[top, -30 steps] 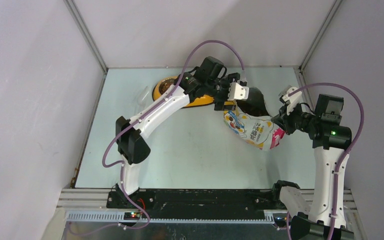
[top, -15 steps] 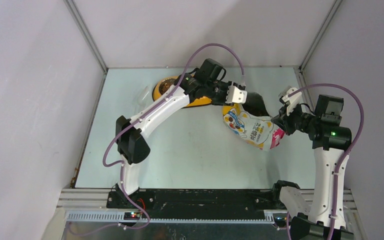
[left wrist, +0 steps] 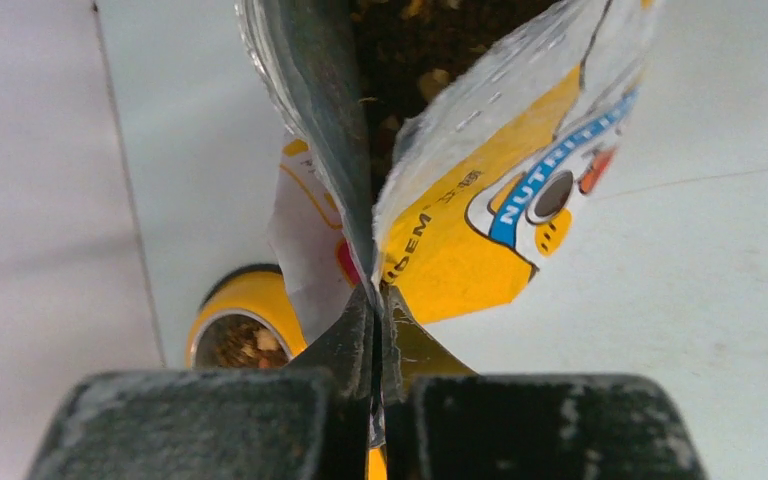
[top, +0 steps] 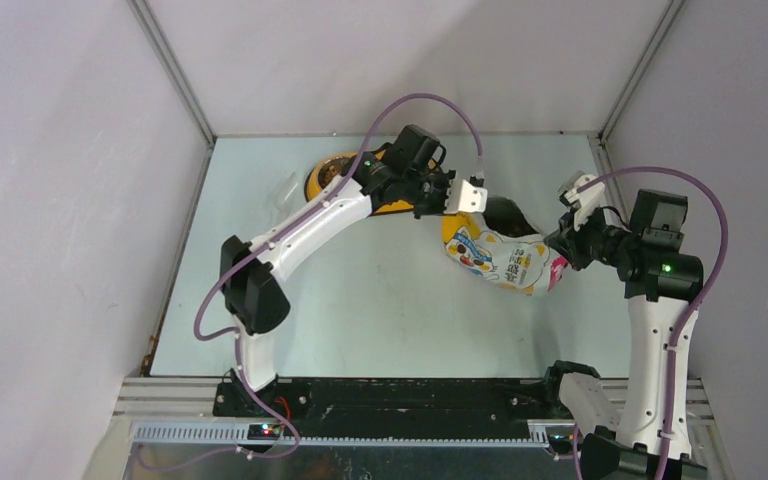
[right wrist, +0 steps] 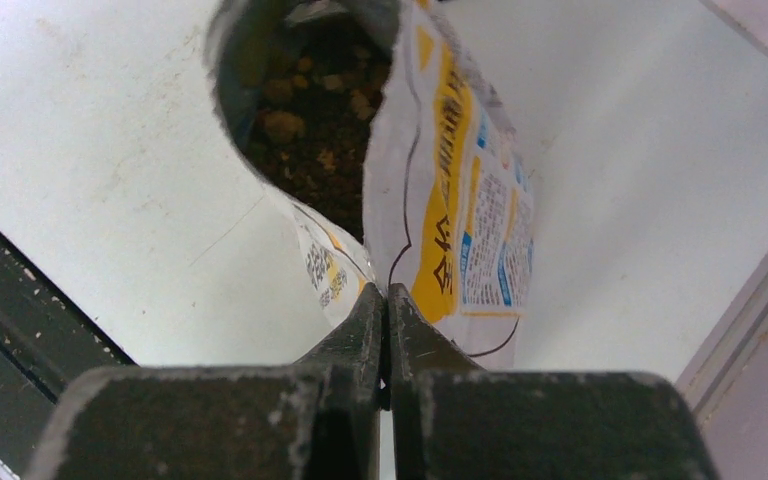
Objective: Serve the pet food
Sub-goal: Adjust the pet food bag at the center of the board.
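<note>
The yellow-white foil bag (top: 495,258) is held up above the table's middle right with its mouth held open between both arms. Brown pet food kibble (left wrist: 415,60) fills its inside, also seen in the right wrist view as pet food (right wrist: 305,120). My left gripper (top: 458,210) is shut on the bag's rim nearest the bowl; its jaws (left wrist: 378,292) pinch the foil edge of the bag (left wrist: 480,210). My right gripper (top: 558,250) is shut on the opposite rim, and its jaws (right wrist: 387,290) pinch a fold of the bag (right wrist: 460,200).
The yellow double bowl (top: 318,184) sits at the back left, partly under my left arm; one steel cup (left wrist: 232,342) holds some kibble. A clear scoop (top: 288,188) lies just left of the bowl. Side walls (top: 175,230) close in the table.
My left gripper has gone from open to shut on the bag's rim and drawn slightly left. The bag's mouth has narrowed and shifted a little. The right arm has held still.
</note>
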You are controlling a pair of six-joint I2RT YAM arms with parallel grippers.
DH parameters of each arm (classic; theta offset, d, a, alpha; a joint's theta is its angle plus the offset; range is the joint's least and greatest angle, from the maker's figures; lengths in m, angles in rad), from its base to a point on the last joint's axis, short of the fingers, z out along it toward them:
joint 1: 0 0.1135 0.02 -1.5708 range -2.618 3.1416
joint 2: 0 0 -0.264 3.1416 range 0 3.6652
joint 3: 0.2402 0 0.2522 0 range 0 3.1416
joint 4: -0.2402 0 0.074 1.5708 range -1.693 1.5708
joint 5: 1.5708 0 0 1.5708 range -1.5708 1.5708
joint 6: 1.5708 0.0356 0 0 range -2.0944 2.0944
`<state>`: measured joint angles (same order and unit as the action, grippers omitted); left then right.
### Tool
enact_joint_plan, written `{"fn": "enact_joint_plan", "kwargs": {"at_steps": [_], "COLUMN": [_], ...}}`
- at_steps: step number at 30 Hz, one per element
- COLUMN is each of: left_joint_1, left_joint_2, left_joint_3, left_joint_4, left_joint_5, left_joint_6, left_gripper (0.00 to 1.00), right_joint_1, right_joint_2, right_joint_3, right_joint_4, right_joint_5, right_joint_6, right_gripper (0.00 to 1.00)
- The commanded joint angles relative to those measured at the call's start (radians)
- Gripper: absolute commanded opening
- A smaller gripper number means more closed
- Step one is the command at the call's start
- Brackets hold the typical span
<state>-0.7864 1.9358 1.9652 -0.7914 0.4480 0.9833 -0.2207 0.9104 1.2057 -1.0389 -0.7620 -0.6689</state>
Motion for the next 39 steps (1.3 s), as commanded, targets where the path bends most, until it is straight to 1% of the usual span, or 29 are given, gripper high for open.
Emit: {"fn": "enact_joint_plan", "kwargs": {"at_steps": [1, 2, 4, 6, 9, 12, 14, 17, 21, 22, 23, 24, 25, 26, 27, 28, 30, 35, 39], "left_joint_1": [0.018, 0.018, 0.019, 0.021, 0.021, 0.021, 0.021, 0.019, 0.011, 0.008, 0.001, -0.002, -0.006, -0.007, -0.008, -0.008, -0.008, -0.008, -0.007], "left_joint_2": [-0.198, -0.256, -0.339, -0.401, -0.452, -0.513, -0.533, -0.547, -0.552, -0.552, -0.549, -0.547, -0.543, -0.541, -0.540, -0.539, -0.541, -0.539, -0.542], "left_joint_3": [-0.100, -0.127, -0.236, -0.290, -0.340, -0.426, -0.450, -0.452, -0.437, -0.438, -0.438, -0.439, -0.439, -0.440, -0.441, -0.442, -0.441, -0.424, -0.427], "left_joint_4": [-0.132, -0.121, -0.108, -0.124, -0.142, -0.076, -0.036, -0.008, -0.014, -0.016, -0.016, -0.018, -0.025, -0.028, -0.031, -0.034, -0.036, -0.062, -0.084], "left_joint_5": [-0.010, -0.003, 0.027, 0.071, 0.110, 0.061, 0.017, -0.033, -0.084, -0.099, -0.129, -0.141, -0.156, -0.158, -0.161, -0.160, -0.159, -0.161, -0.125], "left_joint_6": [-0.105, -0.118, -0.157, -0.189, -0.256, -0.345, -0.386, -0.417, -0.432, -0.432, -0.432, -0.430, -0.430, -0.430, -0.430, -0.429, -0.422, -0.400, -0.371], "left_gripper": [0.00, 0.00, 0.00, 0.00, 0.00, 0.00, 0.00, 0.00, 0.00, 0.00, 0.00, 0.00, 0.00, 0.00, 0.00, 0.00, 0.00, 0.00, 0.00], "right_joint_1": [-0.007, 0.000, 0.022, 0.052, 0.087, 0.150, 0.201, 0.274, 0.285, 0.290, 0.306, 0.315, 0.336, 0.348, 0.370, 0.381, 0.414, 0.498, 0.548], "right_joint_2": [-0.024, -0.021, -0.012, -0.007, -0.004, 0.005, 0.016, 0.032, 0.028, 0.022, 0.017, 0.002, -0.008, -0.030, -0.041, -0.062, -0.081, -0.073, -0.104], "right_joint_3": [0.041, 0.044, 0.047, 0.048, 0.048, 0.048, 0.048, 0.047, 0.015, 0.010, -0.001, -0.009, -0.027, -0.036, -0.054, -0.064, -0.096, -0.164, -0.241], "right_joint_4": [0.265, 0.281, 0.331, 0.387, 0.447, 0.442, 0.420, 0.406, 0.383, 0.348, 0.326, 0.288, 0.272, 0.247, 0.241, 0.239, 0.267, 0.307, 0.373], "right_joint_5": [0.034, 0.067, 0.128, 0.194, 0.231, 0.223, 0.231, 0.251, 0.202, 0.188, 0.170, 0.166, 0.162, 0.163, 0.172, 0.188, 0.226, 0.316, 0.385], "right_joint_6": [0.062, 0.076, 0.115, 0.154, 0.192, 0.195, 0.181, 0.158, 0.088, 0.029, 0.002, -0.055, -0.079, -0.128, -0.147, -0.172, -0.186, -0.206, -0.210], "right_gripper": [0.00, 0.00, 0.00, 0.00, 0.00, 0.00, 0.00, 0.00, 0.00, 0.09, 0.14, 0.25, 0.31, 0.40, 0.44, 0.50, 0.53, 0.52, 0.51]}}
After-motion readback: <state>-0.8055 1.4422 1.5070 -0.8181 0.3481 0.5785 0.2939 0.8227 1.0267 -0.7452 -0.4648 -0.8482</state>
